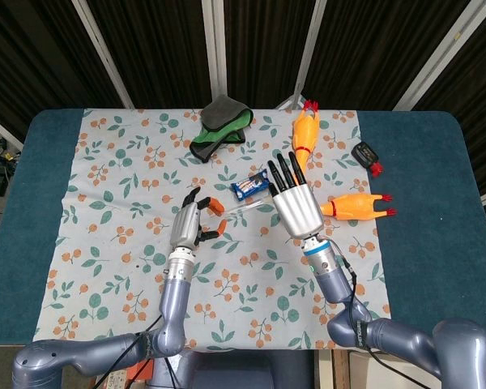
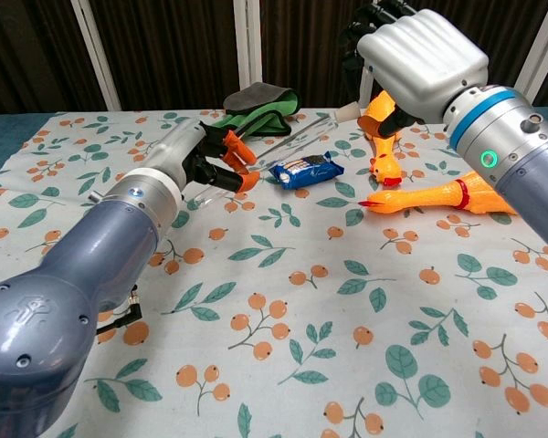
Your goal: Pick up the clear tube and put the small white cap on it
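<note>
1. Floral cloth covers a blue table before dark slatted panels.
2. Nearest, the left hand lies low, its orange-tipped fingers curled beside the clear tube; whether they grip it cannot be told.
3. Raised palm-down, the right hand has its black fingers extended; the small white cap shows under them, grip unclear.
4. One blue packet lies between the hands, its lettering unreadable.
5. Farther off: two rubber chickens, a green and grey cloth, a small black object.
</note>
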You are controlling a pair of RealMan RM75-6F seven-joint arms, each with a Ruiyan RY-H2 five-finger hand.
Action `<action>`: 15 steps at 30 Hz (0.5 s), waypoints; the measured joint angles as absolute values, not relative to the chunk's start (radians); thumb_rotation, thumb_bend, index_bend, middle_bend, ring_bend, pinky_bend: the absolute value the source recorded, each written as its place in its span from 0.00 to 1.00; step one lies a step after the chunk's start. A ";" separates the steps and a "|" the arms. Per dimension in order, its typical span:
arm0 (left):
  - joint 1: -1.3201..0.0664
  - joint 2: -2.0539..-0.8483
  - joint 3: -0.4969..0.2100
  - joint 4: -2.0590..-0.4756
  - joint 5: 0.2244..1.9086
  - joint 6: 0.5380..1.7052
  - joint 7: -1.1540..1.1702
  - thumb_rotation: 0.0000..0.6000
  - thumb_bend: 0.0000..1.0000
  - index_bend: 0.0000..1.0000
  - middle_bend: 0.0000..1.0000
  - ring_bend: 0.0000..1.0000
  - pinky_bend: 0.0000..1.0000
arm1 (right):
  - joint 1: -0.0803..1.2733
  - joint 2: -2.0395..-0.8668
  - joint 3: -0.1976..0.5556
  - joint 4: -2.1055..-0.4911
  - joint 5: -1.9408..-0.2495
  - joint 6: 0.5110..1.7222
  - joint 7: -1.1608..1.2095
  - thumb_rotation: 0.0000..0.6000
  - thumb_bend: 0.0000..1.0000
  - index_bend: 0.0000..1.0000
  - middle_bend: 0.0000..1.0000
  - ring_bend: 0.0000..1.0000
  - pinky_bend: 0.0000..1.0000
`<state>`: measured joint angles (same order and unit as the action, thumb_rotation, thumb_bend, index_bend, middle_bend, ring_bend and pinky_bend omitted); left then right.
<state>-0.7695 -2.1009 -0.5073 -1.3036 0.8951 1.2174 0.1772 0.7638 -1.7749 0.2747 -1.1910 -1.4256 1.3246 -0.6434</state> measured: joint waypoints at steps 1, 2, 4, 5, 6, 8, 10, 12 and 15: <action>-0.769 -2.102 -0.507 -1.304 0.895 1.218 0.177 1.00 0.72 0.60 0.50 0.05 0.00 | 0.763 -1.775 0.274 -1.191 -1.424 1.324 -0.644 1.00 0.43 0.62 0.20 0.03 0.02; -0.769 -2.104 -0.506 -1.305 0.896 1.219 0.178 1.00 0.72 0.60 0.50 0.05 0.00 | 0.763 -1.775 0.274 -1.190 -1.424 1.324 -0.644 1.00 0.43 0.62 0.20 0.03 0.03; -0.769 -2.105 -0.504 -1.306 0.898 1.220 0.178 1.00 0.72 0.60 0.50 0.05 0.00 | 0.763 -1.774 0.274 -1.189 -1.424 1.324 -0.643 1.00 0.43 0.62 0.20 0.03 0.02; -0.768 -2.105 -0.504 -1.306 0.900 1.221 0.178 1.00 0.72 0.60 0.50 0.05 0.00 | 0.763 -1.773 0.274 -1.189 -1.424 1.324 -0.642 1.00 0.43 0.62 0.20 0.03 0.02; -0.767 -2.105 -0.504 -1.305 0.901 1.221 0.178 1.00 0.72 0.60 0.50 0.05 0.00 | 0.763 -1.773 0.274 -1.189 -1.423 1.324 -0.641 1.00 0.43 0.62 0.20 0.03 0.02; -0.766 -2.105 -0.505 -1.305 0.900 1.222 0.177 1.00 0.72 0.60 0.50 0.05 0.00 | 0.761 -1.770 0.275 -1.190 -1.421 1.324 -0.640 1.00 0.43 0.62 0.19 0.03 0.03; -0.765 -2.106 -0.506 -1.306 0.900 1.223 0.176 1.00 0.72 0.60 0.50 0.05 0.00 | 0.759 -1.768 0.274 -1.193 -1.420 1.324 -0.640 1.00 0.43 0.62 0.20 0.03 0.03; -0.765 -2.107 -0.508 -1.307 0.901 1.224 0.175 1.00 0.72 0.60 0.50 0.05 0.00 | 0.759 -1.768 0.274 -1.195 -1.419 1.324 -0.640 1.00 0.43 0.62 0.20 0.03 0.03; -0.764 -2.108 -0.506 -1.306 0.906 1.226 0.174 1.00 0.72 0.60 0.50 0.05 0.00 | 0.759 -1.769 0.273 -1.198 -1.419 1.324 -0.642 1.00 0.43 0.62 0.20 0.03 0.03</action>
<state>-0.7637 -2.1075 -0.5063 -1.3064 0.9057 1.2260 0.1740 0.7589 -1.7686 0.2735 -1.1979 -1.4186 1.3241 -0.6420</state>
